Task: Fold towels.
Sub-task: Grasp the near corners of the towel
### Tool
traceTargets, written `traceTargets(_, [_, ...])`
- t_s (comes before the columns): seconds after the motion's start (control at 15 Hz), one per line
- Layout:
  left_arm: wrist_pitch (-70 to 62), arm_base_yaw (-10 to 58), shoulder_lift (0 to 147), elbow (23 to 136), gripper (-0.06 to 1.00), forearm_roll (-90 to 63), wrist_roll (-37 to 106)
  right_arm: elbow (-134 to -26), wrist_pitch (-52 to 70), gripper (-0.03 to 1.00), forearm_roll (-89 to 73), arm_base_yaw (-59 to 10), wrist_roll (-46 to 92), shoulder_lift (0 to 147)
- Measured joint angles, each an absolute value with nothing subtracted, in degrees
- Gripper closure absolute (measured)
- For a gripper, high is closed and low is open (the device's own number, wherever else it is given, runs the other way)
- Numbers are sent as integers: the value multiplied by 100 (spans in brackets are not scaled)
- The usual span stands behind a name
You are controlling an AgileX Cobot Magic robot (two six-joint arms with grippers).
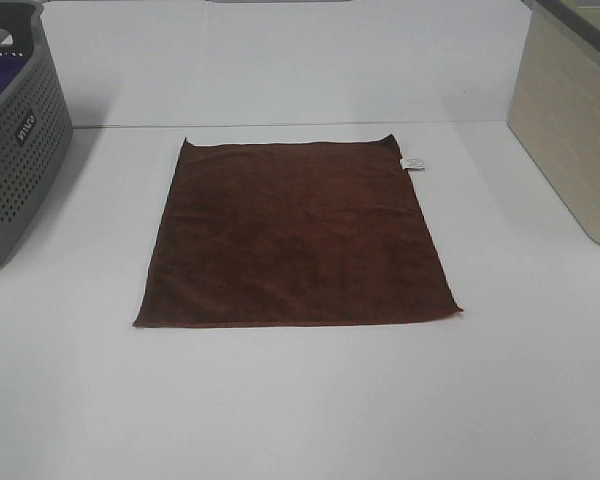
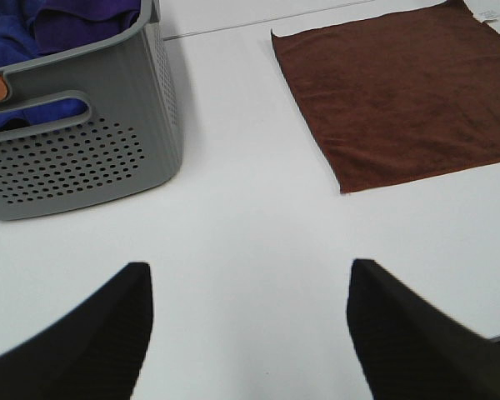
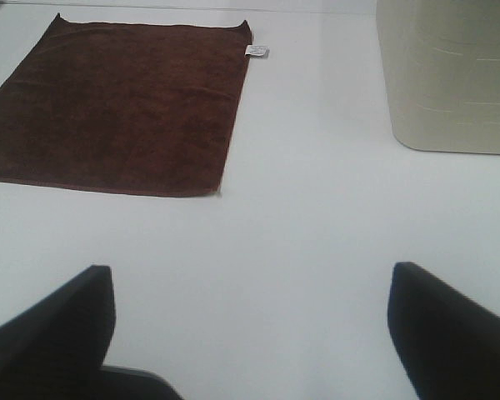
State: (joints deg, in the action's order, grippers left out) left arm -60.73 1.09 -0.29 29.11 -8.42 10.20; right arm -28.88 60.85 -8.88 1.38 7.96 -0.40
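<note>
A dark reddish-brown towel (image 1: 295, 235) lies spread flat and square on the white table, with a small white tag (image 1: 413, 163) at its far right corner. In the left wrist view the towel (image 2: 400, 92) lies some way beyond my left gripper (image 2: 250, 325), whose black fingers (image 2: 100, 333) stand wide apart over bare table. The right wrist view shows the towel (image 3: 117, 104) and its tag (image 3: 256, 52) ahead of my right gripper (image 3: 250, 325), open and empty. Neither gripper appears in the high view.
A grey perforated basket (image 1: 10, 130) holding purple cloth (image 2: 58, 21) stands at the table's left edge. A beige bin (image 1: 570, 120) stands at the right, also seen as the beige bin (image 3: 450, 75) near my right gripper. White table (image 1: 300, 400) surrounds the towel.
</note>
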Motion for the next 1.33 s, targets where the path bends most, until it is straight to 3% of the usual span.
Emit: traceTargets(1.33, [-6073, 109, -29, 2911, 30, -842, 1020, -2888, 6085, 13, -888, 138, 796, -40])
